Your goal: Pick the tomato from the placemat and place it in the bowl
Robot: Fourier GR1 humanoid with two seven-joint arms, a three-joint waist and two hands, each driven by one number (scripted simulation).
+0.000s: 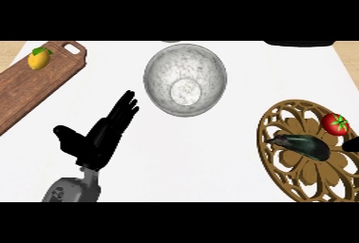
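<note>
My right hand (353, 144) barely shows, fingers can't tell, so tomato (335, 123) could roll off placemat (280, 161) w/ a blind grab; left hand (98, 135) idle, fingers straight.

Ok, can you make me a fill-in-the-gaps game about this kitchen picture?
1. The tomato lies on the round brown ____.
2. The lemon sits on the wooden ____ board.
3. The grey bowl has ____ inside it.
4. The left hand has its fingers ____.

Missing words: placemat, cutting, nothing, open
</note>
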